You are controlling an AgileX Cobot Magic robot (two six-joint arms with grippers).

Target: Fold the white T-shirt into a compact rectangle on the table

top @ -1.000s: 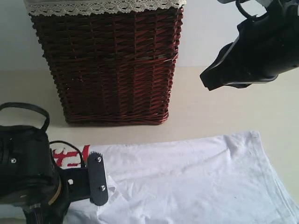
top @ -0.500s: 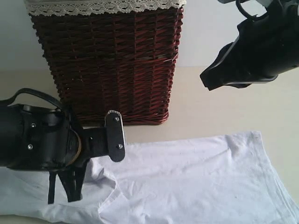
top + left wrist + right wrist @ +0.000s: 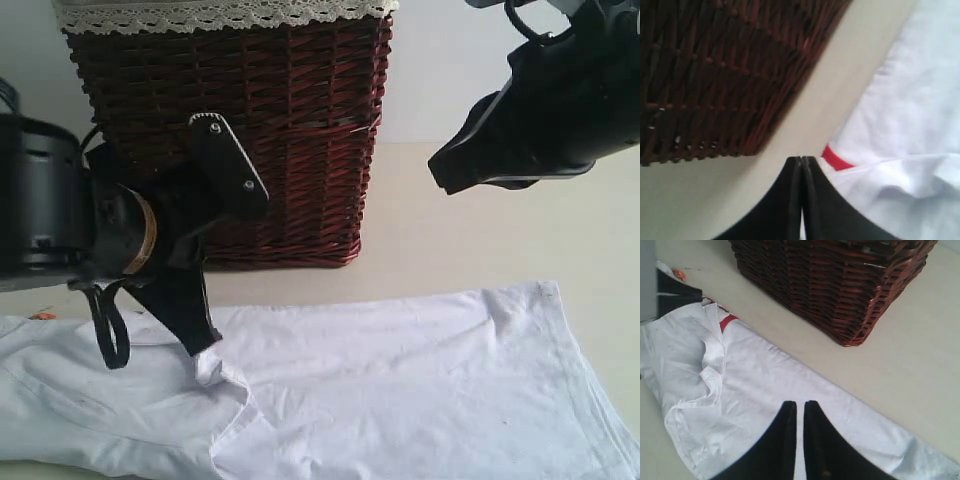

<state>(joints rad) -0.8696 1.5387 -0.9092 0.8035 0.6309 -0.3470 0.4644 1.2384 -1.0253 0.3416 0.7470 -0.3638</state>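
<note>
Left jaws, pressed together, higher now, before the basket (image 3: 300, 120); right jaws nearly together, unmoved.

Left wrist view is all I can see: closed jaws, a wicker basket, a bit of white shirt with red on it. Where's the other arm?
Observer: The right gripper hangs above the table, right of the basket, clear of the shirt.
Operator: How far does the shirt spread?
Observer: It runs across the table in front of the basket, past both its sides.
Operator: Any wrinkles?
Observer: One bunched fold, just beside the left gripper.
</note>
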